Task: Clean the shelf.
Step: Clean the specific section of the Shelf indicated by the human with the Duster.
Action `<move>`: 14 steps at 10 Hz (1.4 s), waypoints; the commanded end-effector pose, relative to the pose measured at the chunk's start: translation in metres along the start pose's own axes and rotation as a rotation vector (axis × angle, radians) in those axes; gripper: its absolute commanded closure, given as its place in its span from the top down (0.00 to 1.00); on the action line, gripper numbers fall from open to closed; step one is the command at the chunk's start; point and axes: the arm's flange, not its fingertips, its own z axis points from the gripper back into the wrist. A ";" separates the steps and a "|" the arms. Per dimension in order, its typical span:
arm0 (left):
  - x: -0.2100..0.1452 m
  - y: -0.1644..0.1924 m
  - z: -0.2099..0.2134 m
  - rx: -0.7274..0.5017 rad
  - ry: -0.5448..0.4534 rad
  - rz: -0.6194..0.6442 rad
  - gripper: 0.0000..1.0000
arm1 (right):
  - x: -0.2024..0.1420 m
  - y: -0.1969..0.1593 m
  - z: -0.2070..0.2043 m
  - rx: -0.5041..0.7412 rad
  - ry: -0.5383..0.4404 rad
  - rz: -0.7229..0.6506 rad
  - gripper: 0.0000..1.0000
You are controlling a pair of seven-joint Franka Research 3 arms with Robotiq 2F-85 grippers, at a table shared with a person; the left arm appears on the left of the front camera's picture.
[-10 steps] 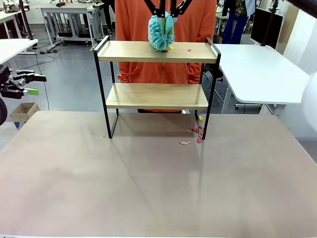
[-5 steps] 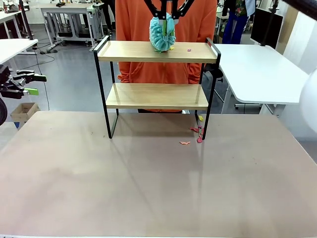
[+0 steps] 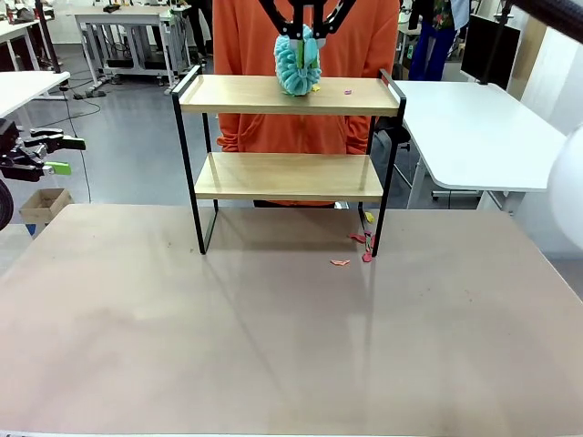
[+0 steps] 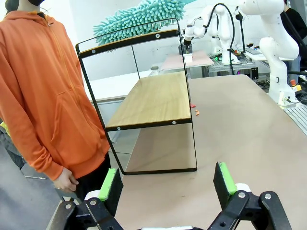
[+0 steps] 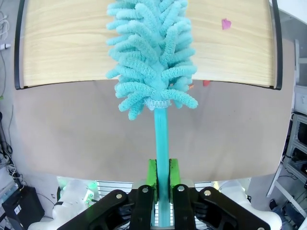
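The shelf [image 3: 290,96] stands at the upper centre of the front view, on the far part of the worktop [image 3: 273,337], with a person in an orange hoodie [image 3: 241,36] just behind it. The right jaws are clamped on the handle of a teal fluffy duster [image 3: 297,62]. The duster's head rests on the top board near a pink scrap [image 3: 347,91]. More scraps [image 3: 340,262] lie by the shelf's right leg. The left jaws stand wide apart at the left edge, gripping nothing.

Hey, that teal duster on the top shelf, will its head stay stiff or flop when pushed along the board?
Probably floppy: the duster head is soft tufts splaying loosely over the shelf. Its thin handle, pinched in the right claw, looks straight and stiff. Mostly fluff, it likely weighs little.
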 end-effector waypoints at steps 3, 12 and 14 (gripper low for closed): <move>0.003 -0.002 0.001 0.001 -0.004 -0.004 1.00 | -0.172 -0.112 -0.171 0.043 -0.094 0.006 0.13; 0.003 -0.002 0.001 0.001 -0.004 -0.004 1.00 | -0.033 0.004 -0.048 0.012 -0.080 0.008 0.13; 0.003 -0.002 0.001 0.001 -0.004 -0.004 1.00 | -0.049 -0.005 -0.056 0.024 -0.083 0.027 0.13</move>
